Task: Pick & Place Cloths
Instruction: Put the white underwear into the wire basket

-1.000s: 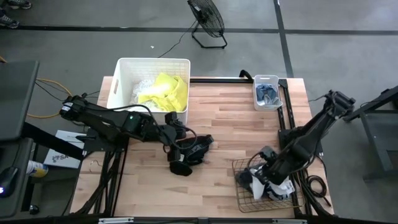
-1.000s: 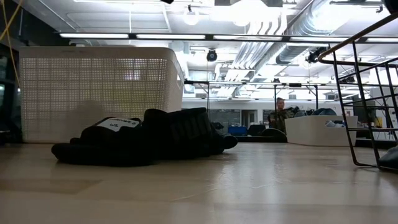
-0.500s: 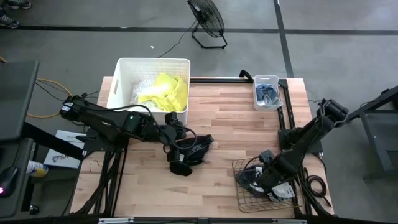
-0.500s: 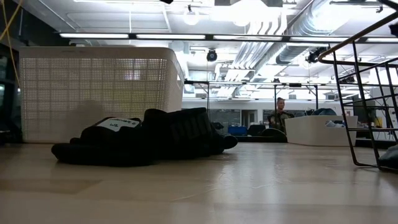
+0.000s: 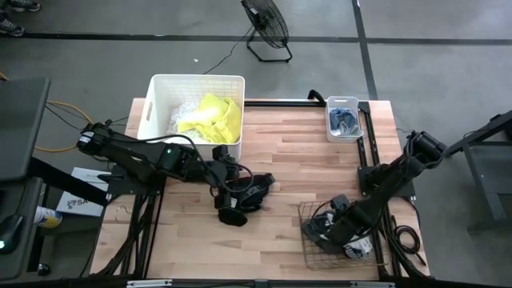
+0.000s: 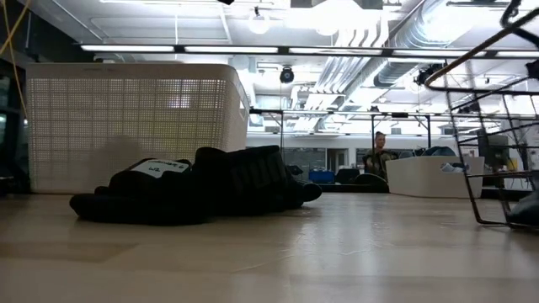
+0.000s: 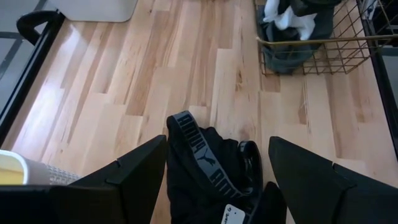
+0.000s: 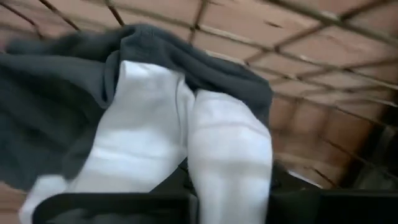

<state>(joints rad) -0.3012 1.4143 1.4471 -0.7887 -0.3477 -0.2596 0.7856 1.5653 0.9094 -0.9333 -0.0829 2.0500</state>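
A black cloth with a lettered waistband (image 7: 208,163) lies in a heap at mid-table (image 5: 244,198), also in the low view (image 6: 194,192). My left gripper (image 7: 217,180) is open over it, one finger on either side of the heap. My right gripper (image 5: 338,230) reaches into the brown wire basket (image 5: 310,254), shut on a white cloth (image 8: 186,137) that lies with a dark grey one (image 8: 56,118). A neon yellow cloth (image 5: 214,116) and a white one (image 5: 182,112) lie in the white tub (image 5: 152,104). My right gripper has the white cloth (image 8: 227,180) between its two fingers, coming down into the basket. The fingers show only as dark edges at the picture's bottom, so how far back the cloth reaches stays hidden. The cloth lies on the grey one inside the basket.
A small white bin (image 5: 357,132) with grey-blue socks (image 5: 344,120) stands at the table's far right. The wire basket sits at the near right corner (image 7: 311,42). Bare wood lies between the black cloth and the basket. A floor fan (image 5: 266,22) stands beyond the table.
My right arm has sunk lower and its gripper has moved a little toward the table's left inside the basket. In the low view the basket's rim has shifted and tipped. The left arm and the black cloth have kept still.
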